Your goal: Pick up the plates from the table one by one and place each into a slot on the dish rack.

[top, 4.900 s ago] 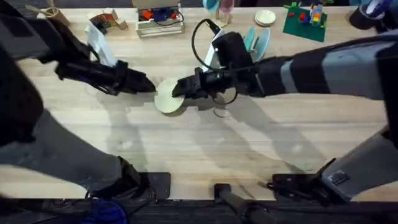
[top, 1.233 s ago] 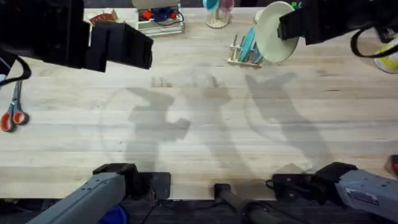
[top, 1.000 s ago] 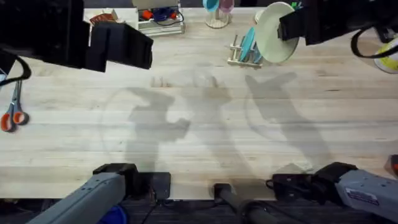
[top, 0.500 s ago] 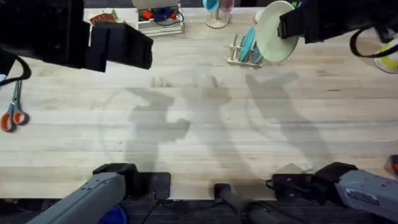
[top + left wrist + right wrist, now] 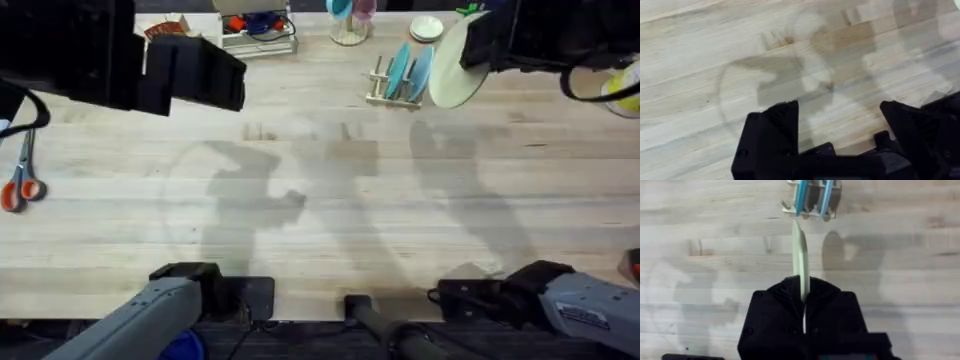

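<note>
Overhead view is showing the right gripper (image 5: 478,45) raised high near the far right of the wooden surface (image 5: 330,220), and it is holding the cream-yellow plate (image 5: 452,70) by its edge. The fingers are clamped on this plate, which is hanging almost on its edge, tilted, just beside the right end of the dish rack (image 5: 385,95). I cannot tell if the plate is touching the rack. Two plates are standing upright in the slots of the rack: a teal plate (image 5: 398,68) and a light blue plate (image 5: 420,70) next to it.

In the right wrist view, the cream-yellow plate (image 5: 800,255) is showing edge-on as a thin pale line running from between the black fingers (image 5: 780,300) toward the dish rack (image 5: 810,205), where both blue plates are standing.

The left gripper (image 5: 195,75) is hanging high over the far left part of the surface, large and dark. In the left wrist view, its fingers (image 5: 772,130) are standing wide apart with nothing between them, above bare wood.

A pair of orange-handled scissors (image 5: 20,180) is lying at the left edge of the surface.
</note>
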Motion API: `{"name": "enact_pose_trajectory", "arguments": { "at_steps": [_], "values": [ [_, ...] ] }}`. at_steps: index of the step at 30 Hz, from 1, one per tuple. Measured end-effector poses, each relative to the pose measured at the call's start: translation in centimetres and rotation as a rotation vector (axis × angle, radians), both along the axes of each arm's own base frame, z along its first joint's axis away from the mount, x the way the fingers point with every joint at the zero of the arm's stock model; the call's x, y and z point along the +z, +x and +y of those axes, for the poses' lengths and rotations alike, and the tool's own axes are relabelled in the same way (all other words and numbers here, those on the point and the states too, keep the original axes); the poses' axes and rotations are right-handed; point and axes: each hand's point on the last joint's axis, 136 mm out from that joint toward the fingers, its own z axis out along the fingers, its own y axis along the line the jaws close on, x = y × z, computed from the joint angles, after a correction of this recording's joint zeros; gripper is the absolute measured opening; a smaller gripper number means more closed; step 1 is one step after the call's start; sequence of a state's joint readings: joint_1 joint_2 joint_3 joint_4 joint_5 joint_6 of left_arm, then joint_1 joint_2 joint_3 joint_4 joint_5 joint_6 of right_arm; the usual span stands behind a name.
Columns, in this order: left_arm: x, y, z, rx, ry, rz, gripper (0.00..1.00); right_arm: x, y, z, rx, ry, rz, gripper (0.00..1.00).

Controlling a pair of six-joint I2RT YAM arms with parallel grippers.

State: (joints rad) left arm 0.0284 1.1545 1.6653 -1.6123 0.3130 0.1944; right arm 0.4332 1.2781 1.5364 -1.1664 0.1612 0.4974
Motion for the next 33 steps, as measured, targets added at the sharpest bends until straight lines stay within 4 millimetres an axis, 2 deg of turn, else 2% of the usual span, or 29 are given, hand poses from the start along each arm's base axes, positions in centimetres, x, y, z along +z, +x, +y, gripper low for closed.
{"name": "enact_pose_trajectory", "arguments": {
  "at_steps": [6,12,16,24,33],
  "values": [
    [0.0,0.0,0.0,0.0,0.0,0.0,0.995,-0.7,-1.3,-0.6,-0.055,0.004,0.063,0.031],
    [0.0,0.0,0.0,0.0,0.0,0.0,0.995,1.2,-0.9,-0.5,-0.07,0.033,0.023,0.031],
    [0.0,0.0,0.0,0.0,0.0,0.0,0.995,1.8,0.0,-0.1,-0.073,0.029,0.032,0.031],
    [0.0,0.0,0.0,0.0,0.0,0.0,0.995,-0.1,2.7,1.1,-0.081,-0.032,0.152,0.031],
    [0.0,0.0,0.0,0.0,0.0,0.0,0.996,0.3,5.0,1.6,-0.108,-0.068,0.178,0.031]
  ]
}}
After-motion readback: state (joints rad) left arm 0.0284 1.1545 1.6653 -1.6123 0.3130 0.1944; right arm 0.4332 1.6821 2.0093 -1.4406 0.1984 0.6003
